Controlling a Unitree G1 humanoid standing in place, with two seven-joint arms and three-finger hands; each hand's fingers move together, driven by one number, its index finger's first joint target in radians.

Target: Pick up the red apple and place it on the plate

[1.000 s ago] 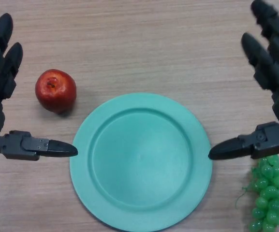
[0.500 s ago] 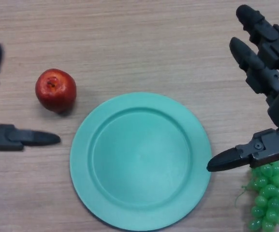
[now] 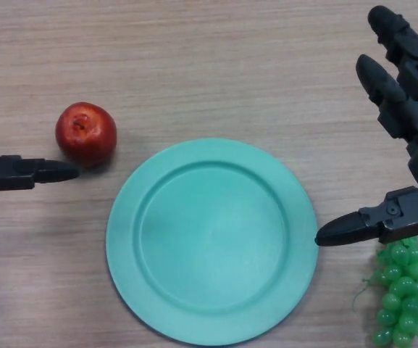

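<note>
The red apple (image 3: 86,133) sits on the wooden table, left of the green plate (image 3: 212,239). The plate is empty. My left hand (image 3: 22,172) shows at the left edge, open, with its thumb pointing right just below and left of the apple, not touching it. Most of that hand is cut off by the edge. My right hand (image 3: 410,123) is open at the right edge, fingers straight and pointing up-left, thumb reaching toward the plate's right rim.
A bunch of green grapes (image 3: 403,290) lies at the bottom right, partly under my right thumb. The wooden table (image 3: 216,72) stretches bare behind the plate.
My left hand has drawn left and moved down, its thumb now level with the apple's lower edge. My right hand has shifted slightly and stayed open.
</note>
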